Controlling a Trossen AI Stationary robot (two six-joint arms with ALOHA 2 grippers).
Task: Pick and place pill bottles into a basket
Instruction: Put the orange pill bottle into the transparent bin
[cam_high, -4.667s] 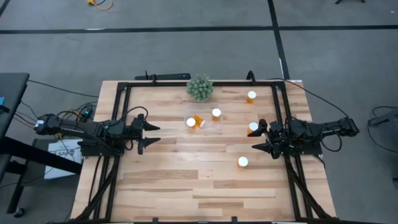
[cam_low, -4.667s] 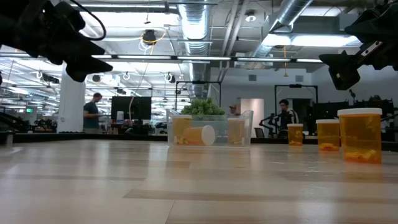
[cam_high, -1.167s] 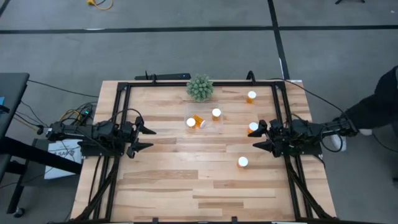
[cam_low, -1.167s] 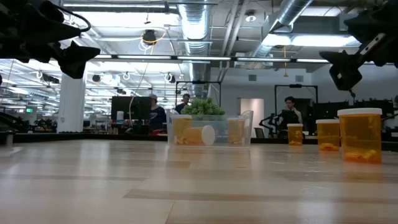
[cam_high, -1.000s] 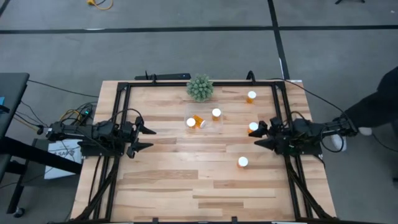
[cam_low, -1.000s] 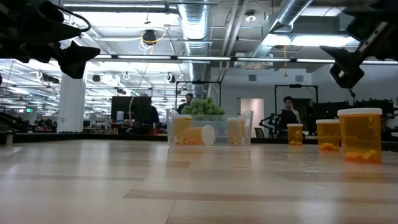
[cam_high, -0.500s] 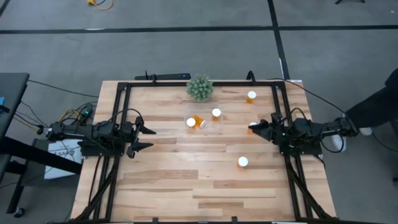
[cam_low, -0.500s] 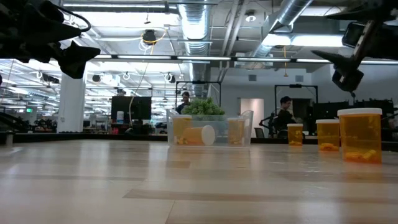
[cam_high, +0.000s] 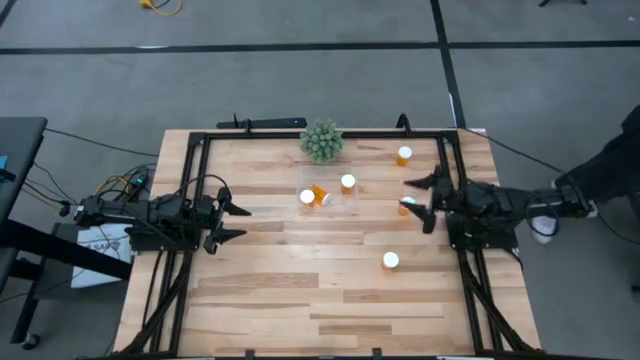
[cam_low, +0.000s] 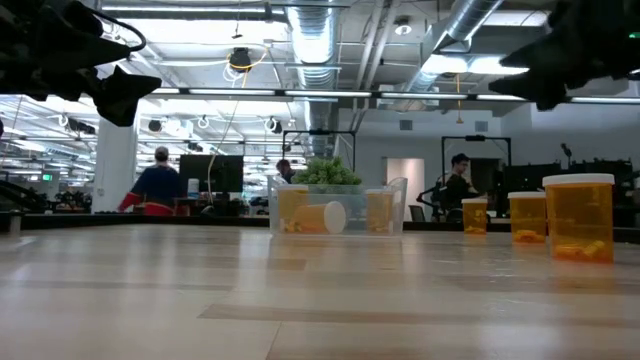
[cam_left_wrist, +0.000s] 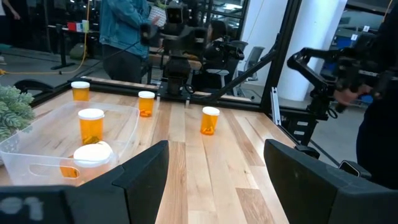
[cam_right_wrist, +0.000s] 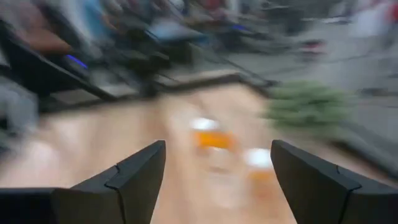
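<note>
Three pill bottles sit in the clear basket (cam_high: 332, 197): two upright (cam_high: 307, 197) (cam_high: 347, 182) and one lying on its side (cam_high: 320, 191). Three more stand on the wood at the right: far (cam_high: 404, 155), middle (cam_high: 403, 208) and near (cam_high: 390, 260). My right gripper (cam_high: 418, 205) is open and hangs above the table beside the middle bottle, touching nothing; it shows high in the low view (cam_low: 560, 60). My left gripper (cam_high: 228, 222) is open and empty at the table's left side, fingers pointing toward the basket (cam_left_wrist: 37, 152).
A spiky green plant (cam_high: 321, 141) stands just behind the basket at the far edge. A black frame rail (cam_high: 320, 134) runs round the table. Bare wood lies in the near half of the table. A person (cam_high: 610, 175) stands off the table's right side.
My right gripper has gone up and toward the table's far edge, swinging from the near side of the middle right bottle to a place beside and above it; its wrist view is smeared by the motion. The bottles and the basket have stayed in place.
</note>
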